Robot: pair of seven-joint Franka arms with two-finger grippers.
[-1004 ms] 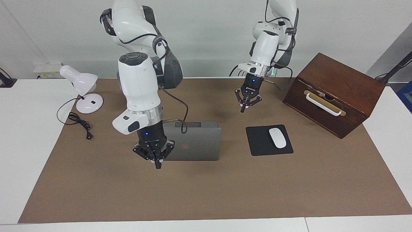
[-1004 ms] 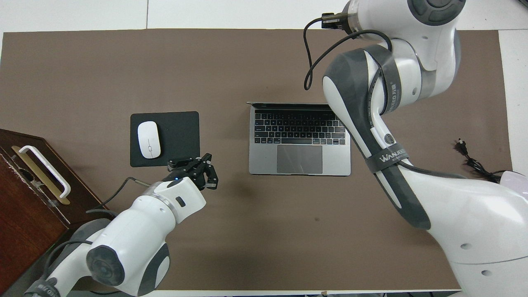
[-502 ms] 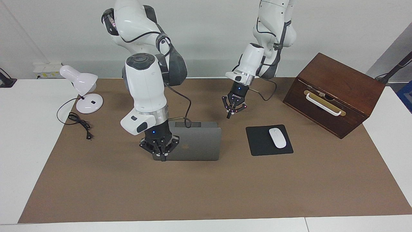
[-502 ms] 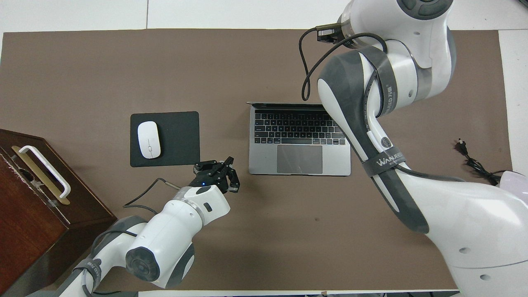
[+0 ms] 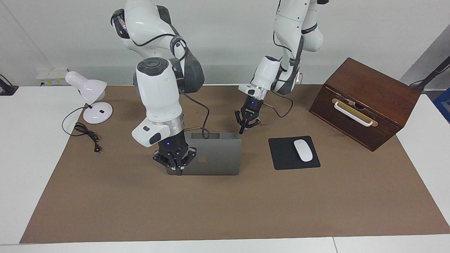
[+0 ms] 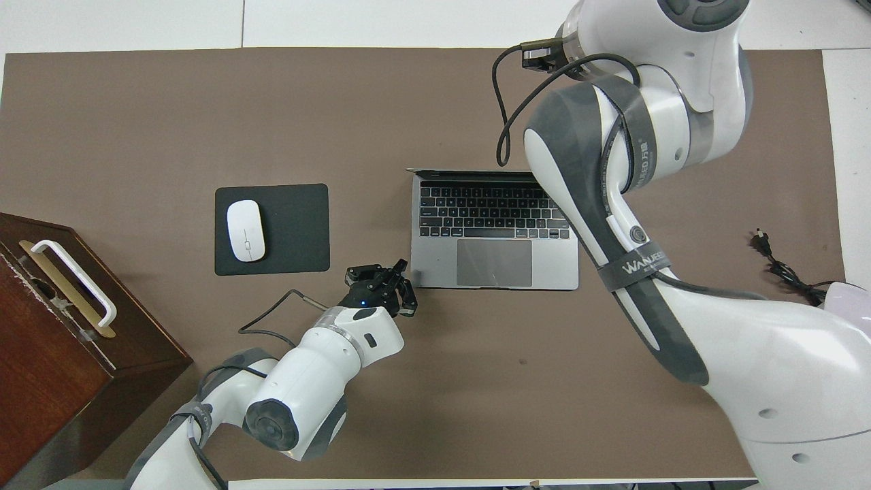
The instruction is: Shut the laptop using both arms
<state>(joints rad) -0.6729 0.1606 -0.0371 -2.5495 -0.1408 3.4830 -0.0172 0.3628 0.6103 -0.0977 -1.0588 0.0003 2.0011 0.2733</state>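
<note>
The silver-grey laptop [image 5: 218, 154] [image 6: 495, 262] stands open on the brown mat, its lid upright and its keyboard toward the robots. My right gripper [image 5: 177, 171] is shut, high by the lid's logo face at the corner toward the right arm's end. Whether it touches the lid I cannot tell, and in the overhead view my own right arm hides it. My left gripper [image 5: 241, 132] [image 6: 406, 267] is shut, tips down. It hangs just over the laptop base's corner toward the left arm's end, at the edge nearest the robots, holding nothing.
A black mouse pad [image 5: 283, 160] [image 6: 299, 231] with a white mouse [image 5: 303, 150] [image 6: 245, 230] lies beside the laptop toward the left arm's end. A dark wooden box [image 5: 365, 100] with a white handle stands past it. A white lamp [image 5: 89, 95] and its cord [image 5: 86, 135] sit at the right arm's end.
My left gripper has swung from near the mouse pad over to the laptop base's corner. My right gripper moved slightly toward the lid's back, then held. The lid has not moved.
</note>
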